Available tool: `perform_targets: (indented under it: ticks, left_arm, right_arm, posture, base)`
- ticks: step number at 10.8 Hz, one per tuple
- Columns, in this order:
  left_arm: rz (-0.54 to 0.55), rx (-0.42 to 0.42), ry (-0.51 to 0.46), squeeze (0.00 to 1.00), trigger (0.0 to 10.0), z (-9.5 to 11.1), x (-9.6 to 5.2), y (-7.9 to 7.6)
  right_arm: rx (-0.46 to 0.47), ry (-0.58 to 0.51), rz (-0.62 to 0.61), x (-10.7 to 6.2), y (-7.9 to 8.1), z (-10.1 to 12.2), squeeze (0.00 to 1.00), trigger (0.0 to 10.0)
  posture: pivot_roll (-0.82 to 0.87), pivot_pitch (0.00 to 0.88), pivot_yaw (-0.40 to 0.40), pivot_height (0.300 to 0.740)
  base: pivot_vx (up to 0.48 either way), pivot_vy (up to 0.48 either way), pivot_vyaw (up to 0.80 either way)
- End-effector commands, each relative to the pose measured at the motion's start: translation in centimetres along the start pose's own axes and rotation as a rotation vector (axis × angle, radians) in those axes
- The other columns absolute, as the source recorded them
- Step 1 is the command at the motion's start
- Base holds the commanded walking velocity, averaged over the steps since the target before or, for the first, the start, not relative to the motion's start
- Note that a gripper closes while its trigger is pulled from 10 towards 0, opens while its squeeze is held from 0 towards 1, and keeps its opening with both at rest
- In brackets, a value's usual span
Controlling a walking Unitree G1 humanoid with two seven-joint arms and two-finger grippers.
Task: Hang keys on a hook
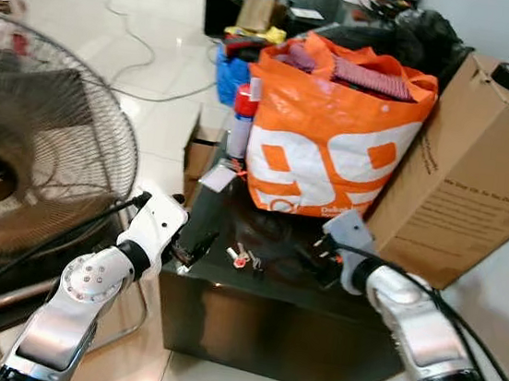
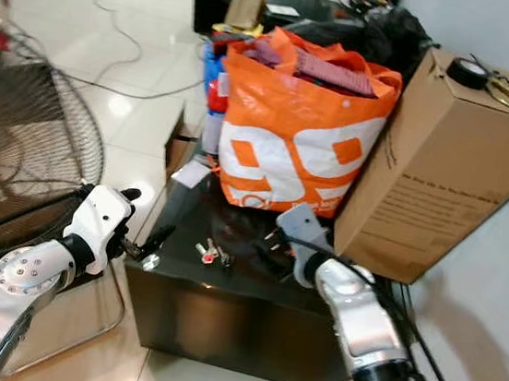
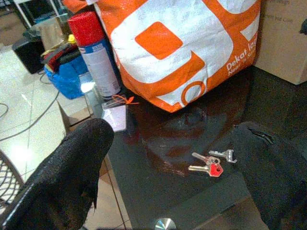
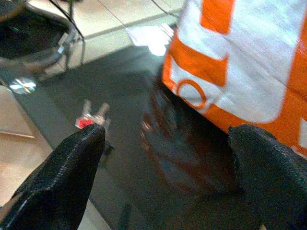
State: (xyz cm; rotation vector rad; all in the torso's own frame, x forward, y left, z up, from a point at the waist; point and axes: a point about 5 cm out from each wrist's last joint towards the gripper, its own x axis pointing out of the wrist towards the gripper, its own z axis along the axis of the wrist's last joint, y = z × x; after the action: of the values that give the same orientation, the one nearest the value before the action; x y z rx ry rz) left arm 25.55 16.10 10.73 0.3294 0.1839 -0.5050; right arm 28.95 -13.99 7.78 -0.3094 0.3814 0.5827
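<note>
Here, I see silver keys with a red tag [image 3: 211, 164] lying on the dark glossy table [image 1: 286, 315], with my spread-open left gripper [image 1: 193, 250] and right gripper [image 1: 325, 255] flanking them, grasping nothing.

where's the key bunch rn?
The silver keys with a red head lie on the glossy black table, in front of the orange-and-white bag, between both grippers.

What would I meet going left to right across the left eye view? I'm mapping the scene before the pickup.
Fan → left gripper → keys → right gripper → cardboard box.
</note>
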Motion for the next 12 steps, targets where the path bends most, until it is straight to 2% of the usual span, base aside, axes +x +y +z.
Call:
perform_targets:
  ticks: [1,2,3,4,6,7,8,9,10,11,12]
  left_arm:
    - [0.027,-0.011,-0.039,0.0,10.0,0.7,0.1,-0.1]
    - [0.049,-0.024,-0.05,0.0,10.0,0.8,0.2,-0.1]
    - [0.118,-0.063,-0.069,0.0,10.0,1.4,0.9,0.0]
    - [0.138,-0.077,-0.084,0.0,10.0,1.7,1.1,0.2]
    - [0.186,-0.155,-0.1,0.0,10.0,1.7,0.7,0.7]
    - [0.195,-0.148,-0.094,0.0,10.0,1.3,0.5,0.7]
    - [0.205,-0.106,-0.09,0.0,10.0,0.8,-0.1,1.0]
    - [0.243,-0.116,-0.073,0.0,10.0,0.4,-0.3,1.4]
    - [0.21,-0.147,-0.093,0.0,10.0,1.2,-0.5,1.3]
    - [0.185,-0.109,-0.065,0.0,10.0,0.4,-0.4,1.1]
    - [0.186,-0.104,-0.059,0.0,10.0,0.3,-0.5,1.3]
  right_arm:
    - [0.084,-0.053,-0.052,-0.3,-0.3,0.6,0.0,10.0]
    - [0.19,-0.086,-0.098,-0.7,-0.5,0.7,0.0,10.0]
    - [0.42,-0.198,-0.248,-3.1,-1.2,0.4,0.0,10.0]
    - [0.47,-0.231,-0.29,-4.2,-1.3,0.2,0.0,10.0]
    - [0.542,-0.266,-0.443,-7.4,-1.5,-0.8,0.0,10.0]
    - [0.556,-0.262,-0.434,-7.7,-1.2,-0.7,0.0,10.0]
    - [0.563,-0.236,-0.382,-7.0,-0.2,-1.0,0.0,10.0]
    - [0.471,-0.199,-0.376,-6.2,0.0,-1.3,0.0,10.0]
    - [0.431,-0.218,-0.335,-5.9,0.4,-0.2,0.0,10.0]
    - [0.409,-0.204,-0.328,-5.3,0.6,-0.2,0.0,10.0]
    - [0.326,-0.159,-0.306,-4.8,1.1,-0.5,0.0,10.0]
  posture:
    - [-0.08,0.0,-0.063,0.74]
    - [-0.08,0.0,-0.057,0.74]
    - [-0.08,0.0,-0.035,0.74]
    - [-0.07,0.0,-0.023,0.74]
    - [-0.06,0.0,-0.004,0.74]
    - [-0.05,0.0,-0.014,0.74]
    - [0.01,0.0,-0.043,0.74]
    - [0.0,0.0,-0.003,0.74]
    - [-0.01,0.0,-0.001,0.74]
    - [-0.01,0.0,0.013,0.74]
    - [-0.02,0.0,0.015,0.74]
  base:
    - [0.0,0.0,0.0]
    - [0.0,0.0,0.0]
    - [0.0,0.0,0.0]
    - [0.0,0.0,0.0]
    - [0.307,0.0,0.0]
    - [0.349,0.0,0.0]
    - [0.36,0.0,0.0]
    - [0.36,0.0,0.0]
    - [0.364,0.0,0.8]
    - [0.364,0.0,0.8]
    - [0.364,0.0,0.0]
